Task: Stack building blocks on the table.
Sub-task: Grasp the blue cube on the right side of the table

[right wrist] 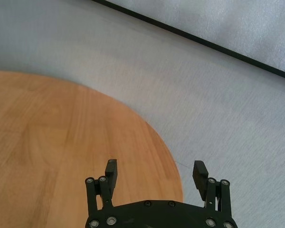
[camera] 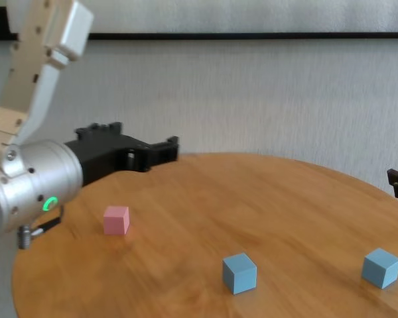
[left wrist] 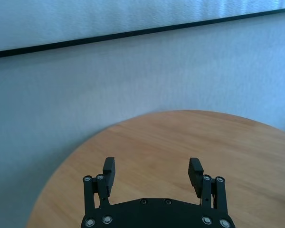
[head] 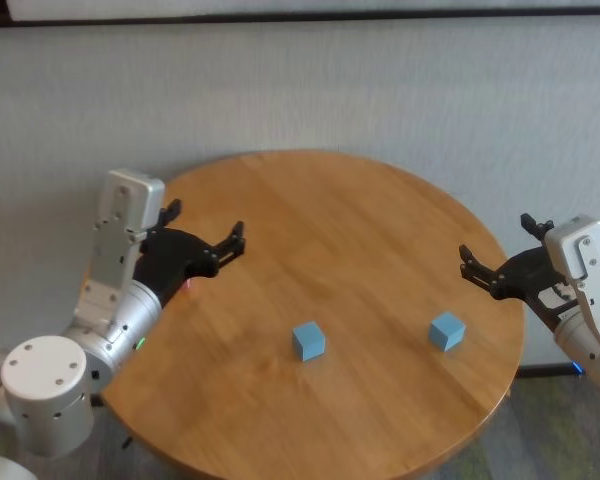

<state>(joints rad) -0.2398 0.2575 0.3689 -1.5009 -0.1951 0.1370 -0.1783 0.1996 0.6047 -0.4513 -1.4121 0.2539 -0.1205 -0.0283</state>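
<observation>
Round wooden table (head: 330, 240): we see two blue cubes (head: 308, 340) (head: 446, 331) at five o'clock from our wide-open left gripper (head: 205, 236); pink cube (camera: 116, 220) below it. Right gripper (head: 495, 265) wide.

A bare test room or lab, by the look of it. A round wooden table (head: 380, 230) stands on plain grey carpet (head: 400, 90) that runs to a pale wall with a black baseboard (left wrist: 133, 34). Two robot arms flank the table, with small foam-like cubes (camera: 239, 272) on it.
</observation>
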